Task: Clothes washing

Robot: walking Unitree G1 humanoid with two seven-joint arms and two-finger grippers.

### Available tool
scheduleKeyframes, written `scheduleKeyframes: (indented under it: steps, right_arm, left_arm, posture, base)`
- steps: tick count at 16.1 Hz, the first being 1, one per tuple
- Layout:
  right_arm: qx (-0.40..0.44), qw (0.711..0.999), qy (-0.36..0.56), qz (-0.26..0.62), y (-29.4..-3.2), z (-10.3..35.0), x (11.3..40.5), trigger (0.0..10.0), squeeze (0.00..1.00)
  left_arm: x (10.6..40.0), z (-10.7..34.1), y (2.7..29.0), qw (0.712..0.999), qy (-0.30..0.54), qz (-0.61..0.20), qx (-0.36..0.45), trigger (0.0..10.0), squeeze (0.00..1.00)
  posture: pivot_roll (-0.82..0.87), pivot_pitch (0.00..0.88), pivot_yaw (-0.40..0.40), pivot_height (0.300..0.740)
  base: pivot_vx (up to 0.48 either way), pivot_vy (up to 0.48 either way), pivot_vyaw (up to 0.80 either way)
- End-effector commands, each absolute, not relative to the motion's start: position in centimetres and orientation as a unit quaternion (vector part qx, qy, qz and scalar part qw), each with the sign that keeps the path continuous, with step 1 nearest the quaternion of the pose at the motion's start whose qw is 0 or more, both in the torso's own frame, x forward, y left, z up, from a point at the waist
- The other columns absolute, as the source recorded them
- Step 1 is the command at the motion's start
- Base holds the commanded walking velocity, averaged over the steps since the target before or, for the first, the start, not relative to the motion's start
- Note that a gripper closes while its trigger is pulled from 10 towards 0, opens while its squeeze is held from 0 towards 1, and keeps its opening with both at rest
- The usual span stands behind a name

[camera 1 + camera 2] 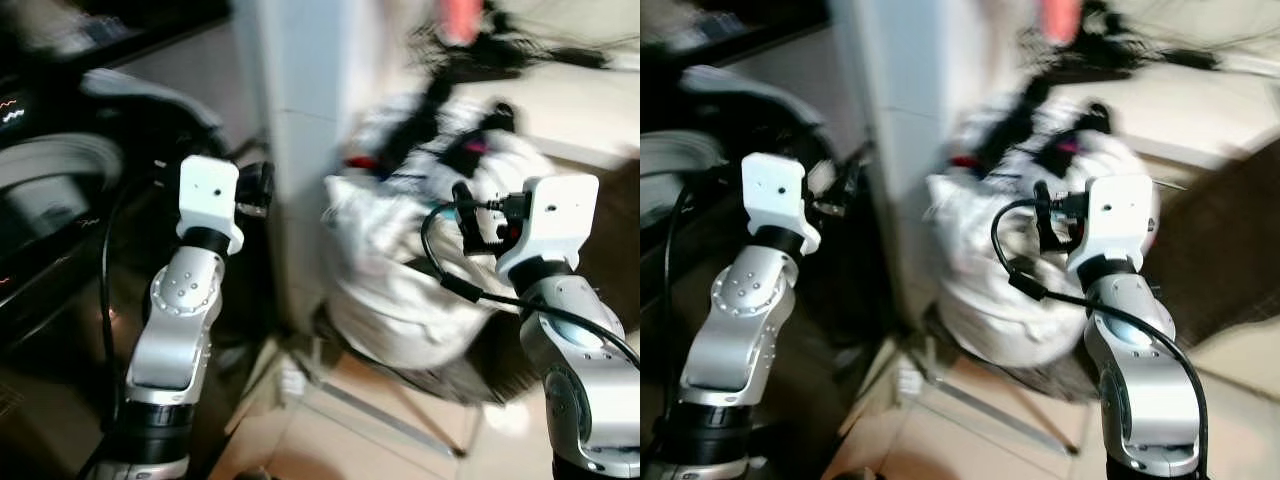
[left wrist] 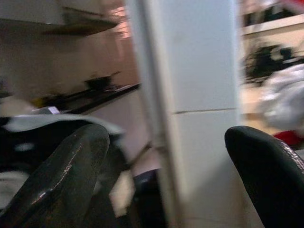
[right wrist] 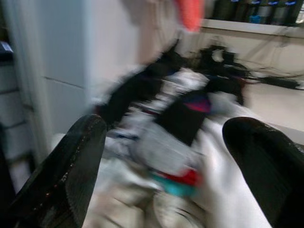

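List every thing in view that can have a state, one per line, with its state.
Left gripper: open, nothing between its fingers, raised in front of the white pillar.
Right gripper: open, holding nothing, pointed at the laundry.
Laundry bag: open at the top, heaped full with clothes, standing on a stand beside the pillar.
Washing machine: on the robot's left; too blurred to tell whether its door is open.
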State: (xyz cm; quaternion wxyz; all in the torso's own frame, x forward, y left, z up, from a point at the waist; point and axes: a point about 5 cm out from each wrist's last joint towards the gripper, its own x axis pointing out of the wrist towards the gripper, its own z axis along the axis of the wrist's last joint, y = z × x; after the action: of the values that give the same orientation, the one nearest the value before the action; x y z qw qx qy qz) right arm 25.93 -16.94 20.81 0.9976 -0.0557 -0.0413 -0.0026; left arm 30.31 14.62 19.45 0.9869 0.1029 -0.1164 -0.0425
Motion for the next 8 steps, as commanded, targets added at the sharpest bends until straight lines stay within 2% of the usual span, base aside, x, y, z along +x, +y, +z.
scheduleKeyframes:
  steps: [1,8]
  right_arm:
    - [-0.036,0.998,-0.043,-0.008,-17.00,20.89,26.07,10.0,0.00]
    - [-0.028,0.998,-0.057,0.016,-16.16,21.34,25.95,10.0,0.00]
  left_arm:
    - [30.34,19.62,14.76,0.986,-0.116,-0.043,0.114,10.0,0.00]
    - [30.35,19.74,14.89,0.986,-0.118,-0.048,0.111,10.0,0.00]
  posture:
    - [-0.05,0.000,0.019,0.740]
    - [-0.05,0.000,0.025,0.740]
  base:
    - [0.375,0.000,0.00]
    - [0.373,0.000,0.00]
